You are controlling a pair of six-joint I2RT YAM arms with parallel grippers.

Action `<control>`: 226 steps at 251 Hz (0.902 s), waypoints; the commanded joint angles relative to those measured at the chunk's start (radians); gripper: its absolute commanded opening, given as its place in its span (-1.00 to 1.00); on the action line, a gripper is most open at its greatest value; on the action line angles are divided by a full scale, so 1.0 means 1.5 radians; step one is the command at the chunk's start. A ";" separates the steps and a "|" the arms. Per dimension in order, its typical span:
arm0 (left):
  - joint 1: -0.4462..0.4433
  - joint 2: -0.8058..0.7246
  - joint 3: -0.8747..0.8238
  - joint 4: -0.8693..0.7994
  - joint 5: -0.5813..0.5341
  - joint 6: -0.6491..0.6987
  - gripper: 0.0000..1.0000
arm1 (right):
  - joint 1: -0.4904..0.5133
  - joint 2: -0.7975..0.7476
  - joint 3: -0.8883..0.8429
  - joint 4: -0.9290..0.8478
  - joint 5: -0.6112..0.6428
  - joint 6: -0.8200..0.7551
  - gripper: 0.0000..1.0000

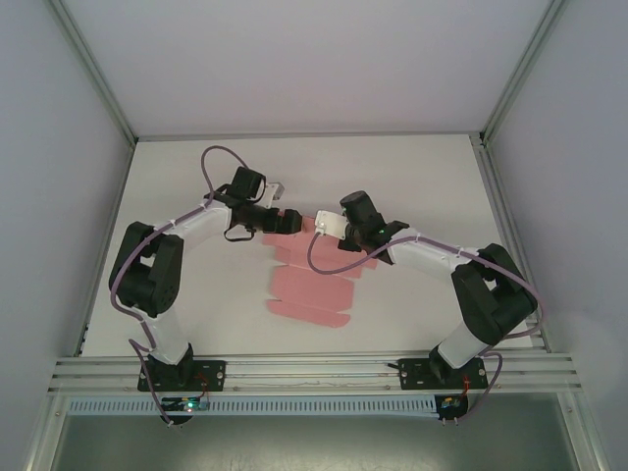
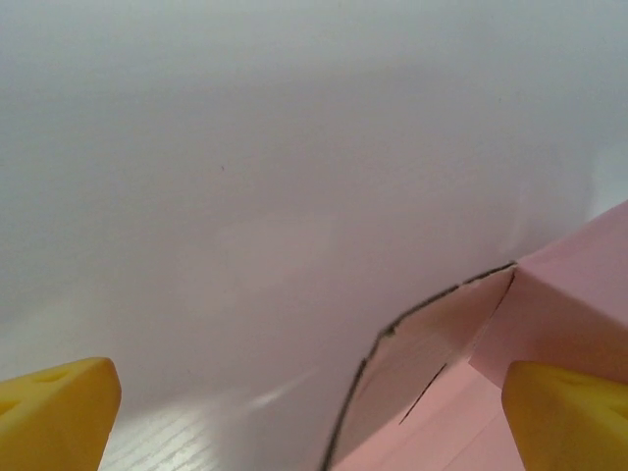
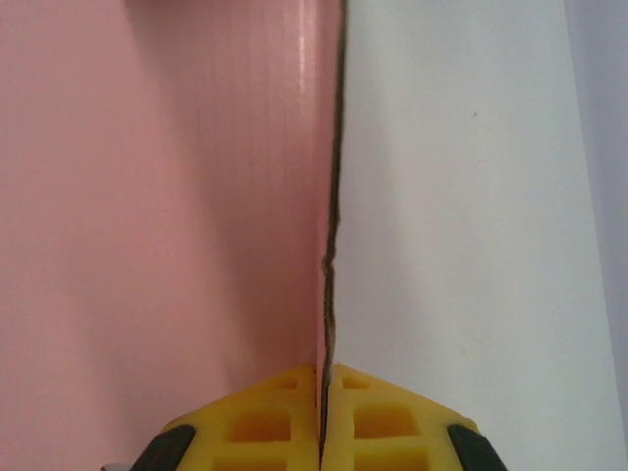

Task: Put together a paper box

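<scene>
The paper box (image 1: 306, 289) is a pale pink die-cut sheet lying mid-table, its far end lifted between the two grippers. My right gripper (image 1: 327, 227) is shut on a raised panel of it. In the right wrist view the yellow fingers (image 3: 265, 422) pinch the sheet's dark cut edge, with the pink panel (image 3: 157, 196) standing upright to the left of my right gripper (image 3: 324, 392). My left gripper (image 1: 287, 221) is open just left of that raised end. In the left wrist view its yellow fingertips (image 2: 54, 412) stand wide apart, and a folded pink flap (image 2: 579, 294) sits by the right one.
The white table (image 1: 196, 177) runs between grey side walls and a metal frame. An aluminium rail (image 1: 314, 373) carrying both arm bases crosses the near edge. Purple cables loop over both arms.
</scene>
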 commanded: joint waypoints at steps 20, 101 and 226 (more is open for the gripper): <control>-0.045 0.010 0.031 0.053 -0.070 -0.046 1.00 | 0.028 -0.028 -0.026 0.054 -0.003 0.028 -1.00; -0.019 -0.196 -0.118 -0.023 -0.230 -0.104 1.00 | -0.014 -0.094 -0.090 0.089 0.057 0.071 -1.00; 0.018 -0.214 -0.229 0.050 -0.117 -0.078 1.00 | -0.026 -0.124 -0.105 0.093 0.016 0.102 -1.00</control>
